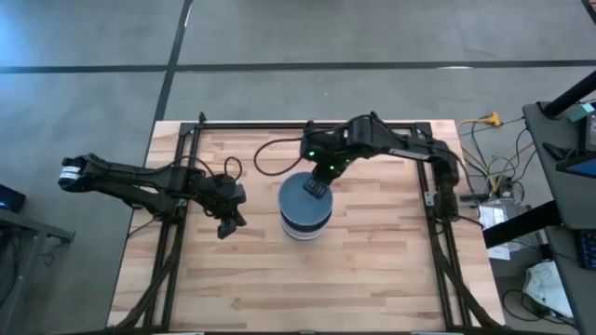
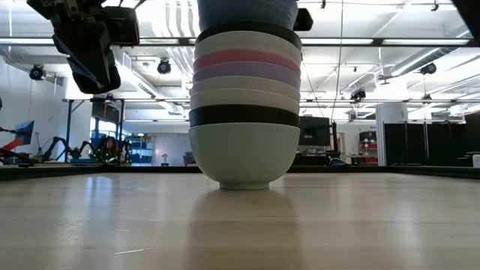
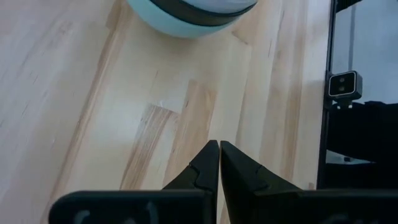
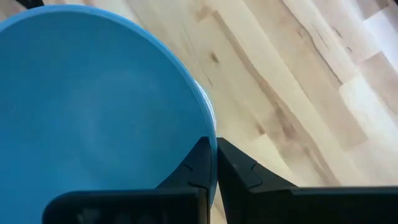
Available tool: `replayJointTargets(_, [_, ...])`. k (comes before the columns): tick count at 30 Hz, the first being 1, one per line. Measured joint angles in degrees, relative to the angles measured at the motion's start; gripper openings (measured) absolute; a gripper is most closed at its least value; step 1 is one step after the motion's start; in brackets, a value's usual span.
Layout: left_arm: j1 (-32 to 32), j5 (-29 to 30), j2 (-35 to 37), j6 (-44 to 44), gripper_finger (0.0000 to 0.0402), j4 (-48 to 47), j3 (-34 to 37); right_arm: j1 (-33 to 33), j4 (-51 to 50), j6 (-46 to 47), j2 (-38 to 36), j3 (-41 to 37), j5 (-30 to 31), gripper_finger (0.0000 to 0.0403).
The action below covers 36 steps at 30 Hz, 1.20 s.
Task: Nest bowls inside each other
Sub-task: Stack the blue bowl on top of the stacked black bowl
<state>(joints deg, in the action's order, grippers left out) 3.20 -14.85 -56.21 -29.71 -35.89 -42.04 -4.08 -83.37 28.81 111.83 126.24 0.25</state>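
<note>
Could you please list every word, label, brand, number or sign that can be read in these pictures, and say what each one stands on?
None can be read in any view.
The stack of bowls, with the blue bowl on top, bears no print.
The wooden table is unmarked.
The left end effector and right end effector show no lettering.
The low view's background room holds no sign large enough to read.

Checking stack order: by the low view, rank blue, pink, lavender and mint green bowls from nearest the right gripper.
1. blue bowl, stack top, at the right gripper.
2. pink bowl, a few below.
3. lavender bowl, directly under pink.
4. mint green bowl, stack bottom.
</note>
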Motion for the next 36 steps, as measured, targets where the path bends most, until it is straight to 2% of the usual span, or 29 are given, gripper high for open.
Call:
replayJointTargets(4, [0.0,0.0,0.0,-0.1,0.0,1.2,0.0,0.0,-7.0,-3.4,5.2,6.6,0.0,0.0009])
replayJointTargets(7, [0.0,0.0,0.0,-0.2,0.0,1.1,0.0,0.0,-6.2,-5.2,7.2,8.8,-0.1,0.0009])
replayJointTargets(19, [0.0,0.1,-0.3,-1.6,0.0,2.2,0.1,-0.4,-6.6,-9.8,9.2,8.5,-0.7,0.0009])
replayJointTargets(36, [0.0,0.1,-0.4,-1.5,0.0,2.5,0.1,-0.6,-6.0,-10.5,9.2,7.8,-0.2,0.0009])
